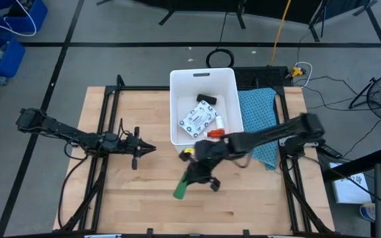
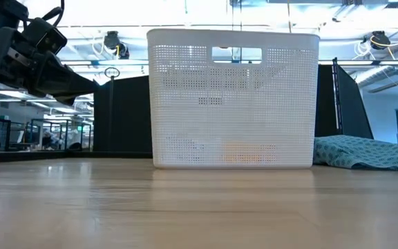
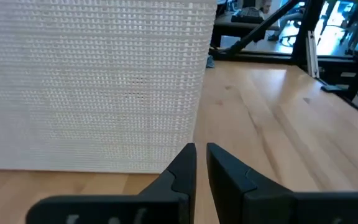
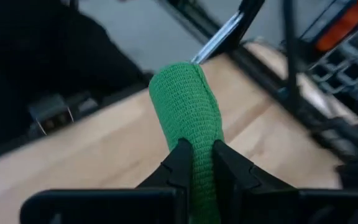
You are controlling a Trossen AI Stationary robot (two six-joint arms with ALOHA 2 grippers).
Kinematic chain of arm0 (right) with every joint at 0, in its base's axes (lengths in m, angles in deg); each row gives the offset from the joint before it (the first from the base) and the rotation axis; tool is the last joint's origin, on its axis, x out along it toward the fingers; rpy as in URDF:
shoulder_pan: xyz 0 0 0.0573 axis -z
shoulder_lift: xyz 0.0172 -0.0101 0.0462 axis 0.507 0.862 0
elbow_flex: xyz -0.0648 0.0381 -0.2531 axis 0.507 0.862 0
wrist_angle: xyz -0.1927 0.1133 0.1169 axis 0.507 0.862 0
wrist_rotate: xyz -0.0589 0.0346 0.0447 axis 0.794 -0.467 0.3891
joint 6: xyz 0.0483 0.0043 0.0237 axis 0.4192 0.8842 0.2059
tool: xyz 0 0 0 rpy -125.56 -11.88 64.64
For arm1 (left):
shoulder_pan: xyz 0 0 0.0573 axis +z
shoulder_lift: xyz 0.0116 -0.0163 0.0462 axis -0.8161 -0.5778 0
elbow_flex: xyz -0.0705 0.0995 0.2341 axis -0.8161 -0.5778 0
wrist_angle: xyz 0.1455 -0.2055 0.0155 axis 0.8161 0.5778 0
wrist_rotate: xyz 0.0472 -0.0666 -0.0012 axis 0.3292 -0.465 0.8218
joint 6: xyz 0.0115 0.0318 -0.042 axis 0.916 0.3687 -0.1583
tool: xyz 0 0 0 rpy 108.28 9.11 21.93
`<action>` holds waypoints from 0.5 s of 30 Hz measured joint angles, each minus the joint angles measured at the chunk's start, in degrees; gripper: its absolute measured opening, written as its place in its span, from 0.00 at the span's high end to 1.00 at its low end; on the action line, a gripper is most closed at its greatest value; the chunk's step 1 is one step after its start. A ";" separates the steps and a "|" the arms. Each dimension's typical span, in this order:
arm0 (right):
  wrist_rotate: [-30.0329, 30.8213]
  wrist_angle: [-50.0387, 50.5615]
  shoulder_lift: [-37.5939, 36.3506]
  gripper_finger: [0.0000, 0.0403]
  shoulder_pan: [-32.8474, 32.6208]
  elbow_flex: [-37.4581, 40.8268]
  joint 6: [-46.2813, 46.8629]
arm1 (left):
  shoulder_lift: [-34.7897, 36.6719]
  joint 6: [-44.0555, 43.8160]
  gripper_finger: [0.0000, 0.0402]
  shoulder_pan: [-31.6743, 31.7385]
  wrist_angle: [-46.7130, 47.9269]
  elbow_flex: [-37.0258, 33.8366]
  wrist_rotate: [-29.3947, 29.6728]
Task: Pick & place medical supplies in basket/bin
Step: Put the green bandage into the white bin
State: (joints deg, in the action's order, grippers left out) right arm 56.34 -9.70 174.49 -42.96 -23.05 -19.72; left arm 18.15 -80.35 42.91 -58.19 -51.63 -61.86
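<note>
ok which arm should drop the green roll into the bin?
Right. The right gripper is already shut on the green roll, near the white bin. The left gripper is empty, nearly closed, and farther off.

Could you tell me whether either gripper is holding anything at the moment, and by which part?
The right gripper holds the green stick, its fingers clamping one end. The left gripper holds nothing.
</note>
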 joint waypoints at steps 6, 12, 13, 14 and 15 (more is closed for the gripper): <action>4.42 0.61 -11.77 0.92 -0.91 -0.01 10.95 | -0.02 -4.02 0.90 0.00 0.13 0.00 0.36; 16.31 -0.63 -23.36 0.92 -6.13 6.43 17.27 | 0.00 -8.27 0.90 0.00 0.32 0.00 1.09; 18.96 -1.59 -25.56 0.92 -7.12 8.41 17.83 | 0.00 -8.95 0.90 0.00 0.45 0.00 1.09; 22.01 -2.17 -27.82 0.92 -8.16 10.58 18.30 | 0.00 -9.56 0.90 0.00 0.64 0.00 1.13; 24.96 -2.97 -29.96 0.92 -9.15 12.74 18.85 | -0.02 -9.96 0.90 0.00 0.68 0.00 1.30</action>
State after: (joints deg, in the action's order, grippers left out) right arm 81.30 -12.67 144.53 -52.11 -10.31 -0.86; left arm 18.13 -90.31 42.91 -57.51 -51.63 -60.55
